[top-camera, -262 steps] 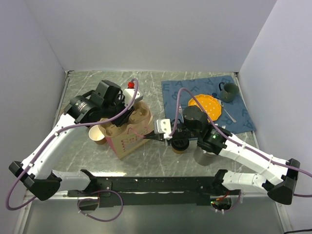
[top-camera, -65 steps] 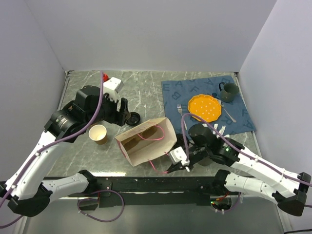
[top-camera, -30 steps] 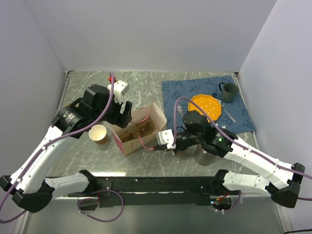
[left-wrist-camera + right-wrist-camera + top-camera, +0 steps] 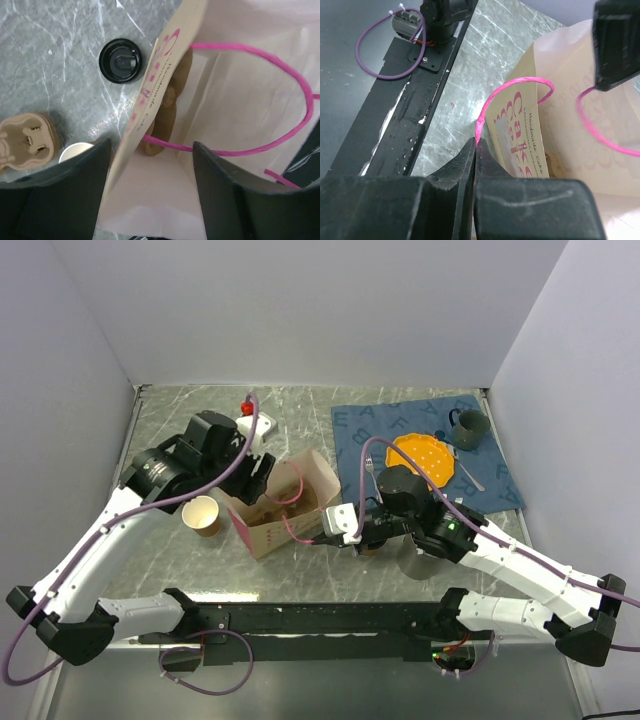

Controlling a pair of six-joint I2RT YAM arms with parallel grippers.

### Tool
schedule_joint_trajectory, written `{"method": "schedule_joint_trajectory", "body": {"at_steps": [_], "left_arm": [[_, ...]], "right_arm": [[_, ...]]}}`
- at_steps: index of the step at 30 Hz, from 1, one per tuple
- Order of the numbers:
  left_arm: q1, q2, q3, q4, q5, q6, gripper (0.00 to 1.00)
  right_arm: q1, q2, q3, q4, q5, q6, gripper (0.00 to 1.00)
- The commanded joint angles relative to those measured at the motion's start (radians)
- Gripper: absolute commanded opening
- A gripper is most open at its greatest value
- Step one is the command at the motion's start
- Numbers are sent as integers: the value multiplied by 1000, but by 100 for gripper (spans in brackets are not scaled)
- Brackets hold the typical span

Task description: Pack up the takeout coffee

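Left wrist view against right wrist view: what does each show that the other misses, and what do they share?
Only the left wrist: a loose black lid, a pulp cup carrier and the rim of an open cup, with the left gripper open at the bag's mouth. Only the right wrist: the right gripper, jaws shut on a pink handle, and the black base rail. Both: the bag, its pink handles, the marble table.

Bag [image 4: 240, 125] runs off the left wrist view's right and top edges; carrier [image 4: 25, 142] clipped lower left; cup [image 4: 76, 150] half-hidden behind left gripper [image 4: 148, 150].
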Motion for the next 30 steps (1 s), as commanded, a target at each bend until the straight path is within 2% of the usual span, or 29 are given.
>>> {"method": "schedule_joint_trajectory", "body": {"at_steps": [1,5,6,8,9,10,15,19,20,21,24,30], "left_arm": [[-2,25,-8,46,-47,67,61],[-2,56,42,61,-55,76,51],[-2,60,50,58,-53,76,42],[-2,70,72,55,-44,70,34],[-2,70,76,55,-38,61,26],[-2,71,81,54,-27,55,24],[-2,82,101,44,-1,35,31],[-2,97,90,54,-3,43,26],[-2,102,98,52,0,43,22],[-1,105,102,51,4,41,11],[-2,116,121,49,5,37,1],[-2,126,124,45,24,33,1]], "right_arm": [[5,0,30,52,-5,1,0],[3,-6,18,61,-7,1,0],[3,-8,16,64,-5,2,0],[3,-9,12,67,-5,4,0],[5,-9,7,72,-5,7,0],[3,-11,6,75,-4,7,0],[2,-12,-1,81,-5,11,0],[3,-11,-5,81,-4,8,0],[2,-8,-5,84,-2,10,0],[2,-6,-8,85,4,11,0],[0,3,2,107,24,19,0],[-1,14,18,108,15,20,0]]}}
